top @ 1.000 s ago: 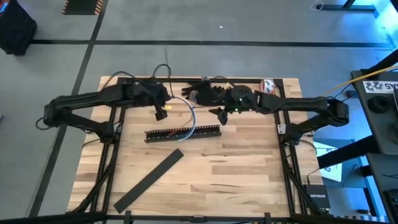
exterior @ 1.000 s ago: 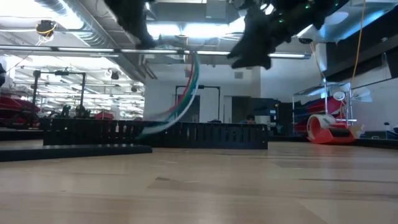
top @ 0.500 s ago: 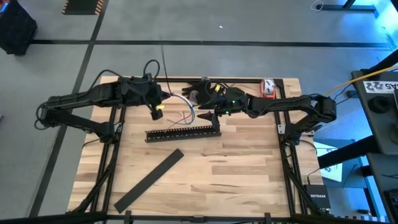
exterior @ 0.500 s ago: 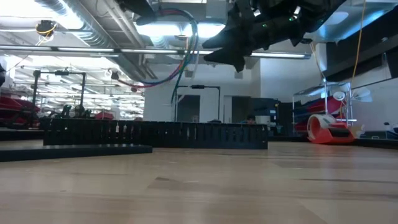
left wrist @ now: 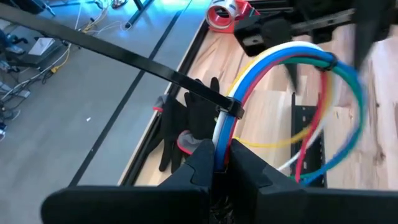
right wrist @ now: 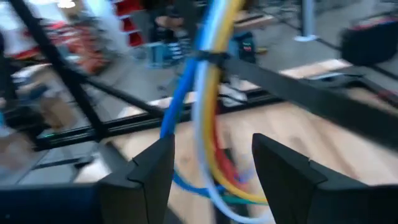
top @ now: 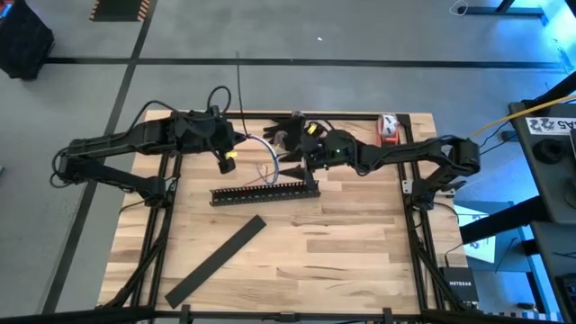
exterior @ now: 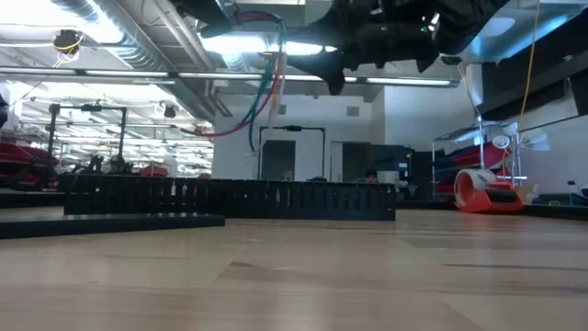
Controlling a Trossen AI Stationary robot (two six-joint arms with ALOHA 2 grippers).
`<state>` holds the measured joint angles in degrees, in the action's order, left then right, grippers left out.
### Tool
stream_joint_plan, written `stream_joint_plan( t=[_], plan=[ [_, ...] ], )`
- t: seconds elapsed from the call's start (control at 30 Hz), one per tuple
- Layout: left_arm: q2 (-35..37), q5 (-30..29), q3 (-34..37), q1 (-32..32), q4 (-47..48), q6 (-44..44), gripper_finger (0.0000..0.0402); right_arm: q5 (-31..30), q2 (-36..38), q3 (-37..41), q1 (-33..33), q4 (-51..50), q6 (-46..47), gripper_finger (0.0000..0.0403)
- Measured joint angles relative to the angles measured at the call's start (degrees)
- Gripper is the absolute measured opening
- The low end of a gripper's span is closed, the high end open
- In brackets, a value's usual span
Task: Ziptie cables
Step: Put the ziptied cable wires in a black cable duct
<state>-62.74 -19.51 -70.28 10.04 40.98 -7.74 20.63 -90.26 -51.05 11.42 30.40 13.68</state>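
Coloured cables (left wrist: 292, 56) arch from the left gripper (left wrist: 222, 163) clamped on them; ziptie (left wrist: 118, 53) juts sideways; right gripper (right wrist: 211, 158) gapes beside them

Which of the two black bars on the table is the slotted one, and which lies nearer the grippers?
The comb-slotted bar, lying just below both grippers, is both. The plain flat strip lies diagonally, farther toward the table's front-left edge.
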Motion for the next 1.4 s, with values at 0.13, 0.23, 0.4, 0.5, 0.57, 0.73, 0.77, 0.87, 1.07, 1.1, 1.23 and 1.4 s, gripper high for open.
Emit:
stream_joint_plan(
  t=[0.13, 0.23, 0.4, 0.5, 0.57, 0.73, 0.77, 0.87, 1.07, 1.1, 1.23, 1.4],
  plan=[
    [0.0, 0.0, 0.0, 0.0, 0.0, 0.0, 0.0017, 1.2, -0.8, 0.0, -1.5, 1.1, 1.1, 0.0209],
    [0.0, 0.0, 0.0, 0.0, -0.1, 0.4, 0.0017, 0.5, -0.8, 0.0, -2.1, 2.8, 1.1, 0.0209],
    [-0.2, 0.0, 0.0, 0.0, -0.9, 1.0, 0.0017, -3.2, -1.2, 0.0, -2.2, 6.3, 1.0, 0.0209],
    [-0.3, 0.0, 0.0, 0.0, -2.1, 1.0, 0.0017, -3.1, -2.3, -0.1, -2.2, 6.8, 1.1, 0.0209],
    [-0.4, 0.0, 0.0, 0.0, -2.7, 1.0, 0.0017, -2.5, -3.0, -0.1, -2.5, 7.1, 1.1, 0.0209],
    [-0.5, 0.0, 0.0, 0.3, -3.1, 0.8, 0.0017, 2.7, -3.5, -0.1, -3.0, 9.1, 1.4, 0.0189],
    [-0.5, 0.0, 0.0, 0.5, -3.1, 0.8, 0.0017, 3.8, -3.5, -0.1, -3.3, 8.8, 1.4, 0.0176],
    [-0.5, -0.7, 0.0, 0.8, -3.1, 0.7, 0.0017, 7.3, -3.5, -0.1, -3.8, 7.1, 1.2, 0.0115],
    [-0.5, -4.1, 0.0, 0.9, -5.4, 0.6, 0.0017, 7.3, -4.4, -0.1, -5.2, 5.7, 0.7, 0.0014],
    [-0.5, -4.2, 0.0, 0.9, -5.9, 0.6, 0.0017, 5.9, -4.5, -0.1, -5.5, 5.7, 1.2, 0.0022],
    [-0.5, -4.6, 0.0, 0.9, -7.1, 0.7, 0.0017, 1.0, -4.4, -0.1, -6.3, 6.0, 1.5, 0.0071],
    [-0.5, -4.7, 0.0, 0.7, -6.8, 0.9, 0.0017, -0.6, -4.4, -0.1, -5.6, 4.9, 5.5, 0.0144]
  ],
)
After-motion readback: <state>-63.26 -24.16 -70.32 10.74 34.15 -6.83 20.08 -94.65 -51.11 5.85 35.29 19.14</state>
